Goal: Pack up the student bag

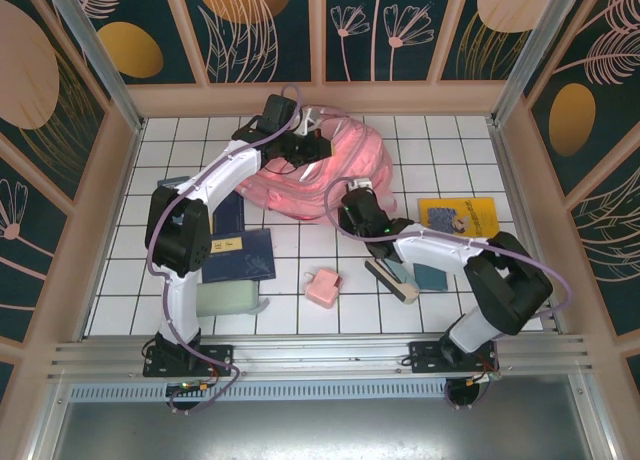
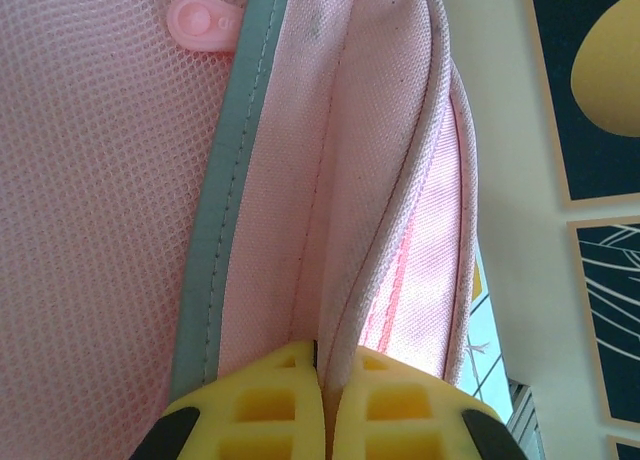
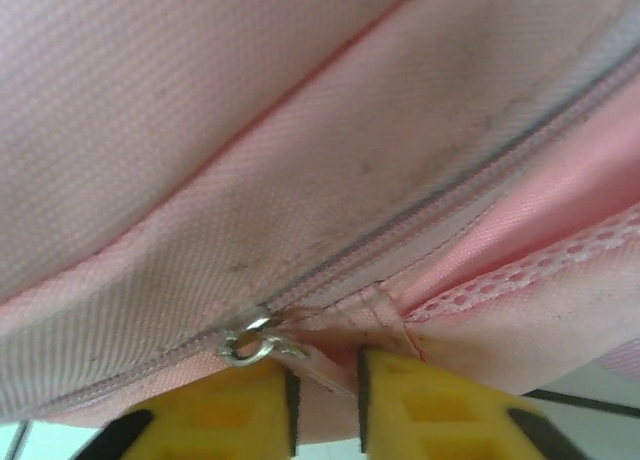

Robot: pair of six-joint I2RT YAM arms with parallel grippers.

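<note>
The student bag (image 1: 350,168), a big pink backpack, lies at the back middle of the tiled table. My left gripper (image 1: 312,146) is on its upper left part. In the left wrist view the yellow fingers (image 2: 262,405) are shut on a fold of pink fabric (image 2: 345,280) beside a grey stripe (image 2: 215,250). My right gripper (image 1: 357,196) is at the bag's near right edge. In the right wrist view it (image 3: 325,385) is closing on a pink pull tab hanging from the metal zipper ring (image 3: 246,342); the zip line (image 3: 430,215) runs closed up to the right.
A yellow book (image 1: 458,216) lies at the right. A small pink box (image 1: 323,287) sits in front of the bag. Dark blue notebooks (image 1: 240,252) and a pale green box (image 1: 228,298) lie at the left. Teal items (image 1: 432,276) and a long case (image 1: 391,280) lie under my right arm.
</note>
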